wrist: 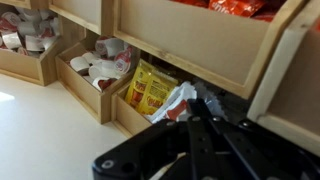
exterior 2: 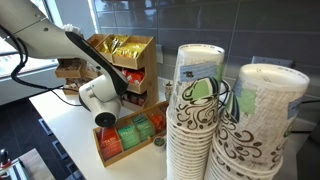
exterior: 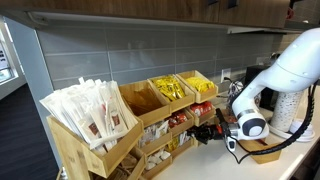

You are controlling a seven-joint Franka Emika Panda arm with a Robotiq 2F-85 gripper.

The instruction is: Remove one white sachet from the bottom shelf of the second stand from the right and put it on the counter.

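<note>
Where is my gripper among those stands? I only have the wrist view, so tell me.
Observer: In an exterior view the gripper is low against the stand whose top bin holds yellow sachets.
Operator: Name what sits on the counter near it.
Observer: A wooden box of green tea bags sits on the counter, next to the stands.
Operator: Report anything else out there.
Observer: Two stacks of paper cups stand close to that camera, well away from the gripper.

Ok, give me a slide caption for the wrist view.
Gripper at the bottom shelf, fingertips by a white sachet beside yellow sachets.
</note>
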